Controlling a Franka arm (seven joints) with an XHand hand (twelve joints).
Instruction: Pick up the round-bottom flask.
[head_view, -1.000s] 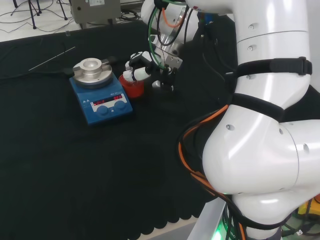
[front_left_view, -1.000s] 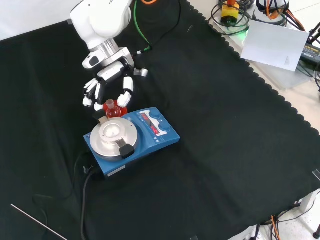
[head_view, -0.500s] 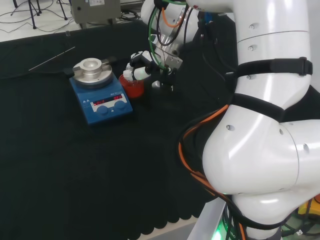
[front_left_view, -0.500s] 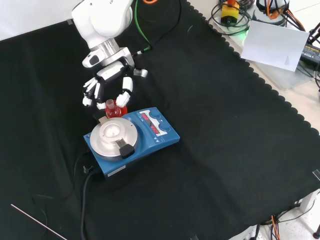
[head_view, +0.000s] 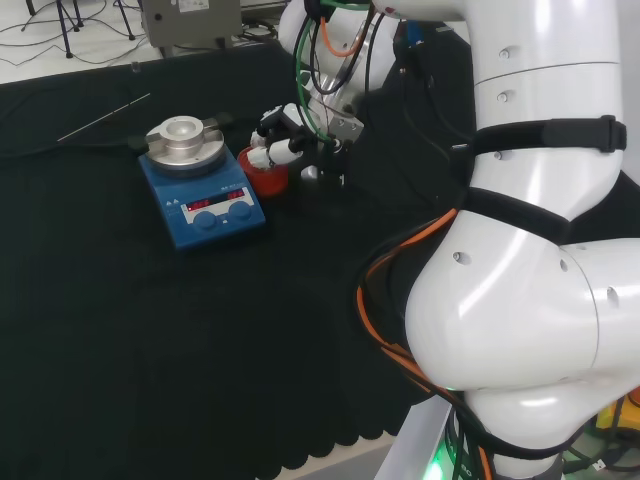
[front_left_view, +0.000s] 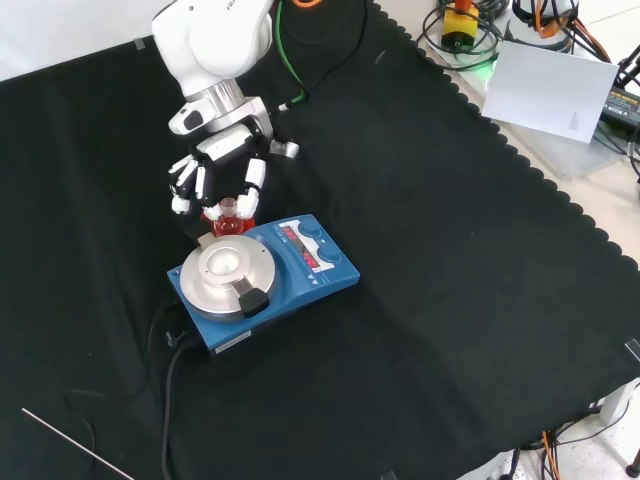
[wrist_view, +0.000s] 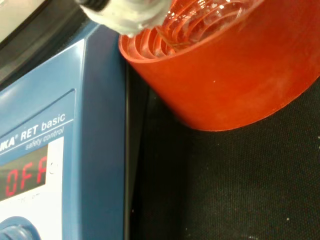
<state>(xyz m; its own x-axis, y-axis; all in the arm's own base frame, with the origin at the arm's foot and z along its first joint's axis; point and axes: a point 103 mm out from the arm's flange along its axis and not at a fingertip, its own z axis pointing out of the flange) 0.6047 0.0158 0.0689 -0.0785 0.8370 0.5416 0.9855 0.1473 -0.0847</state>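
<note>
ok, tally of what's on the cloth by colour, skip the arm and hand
Red: 1, ribbed stand under the flask
Clear: 1, round-bottom flask on that stand
Blue: 1, stirrer plate with a round silver top
Grey: 1, thin rod
Black: 1, cable from the stirrer plate
Total: 5

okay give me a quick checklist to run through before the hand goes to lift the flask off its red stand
1. Hand over the round-bottom flask: ok, fingers hang either side of its neck in the front view.
2. Fingers closed on the flask: ok, finger and thumb have closed in on both sides of its neck.
3. Flask seated upright in the red ribbed stand: ok.
4. Gap between the stand and the blue stirrer plate: not ok, they stand almost against each other.
5. Flask contents: cannot tell.
6. Cloth beyond the stand free of other ware: ok.
</note>
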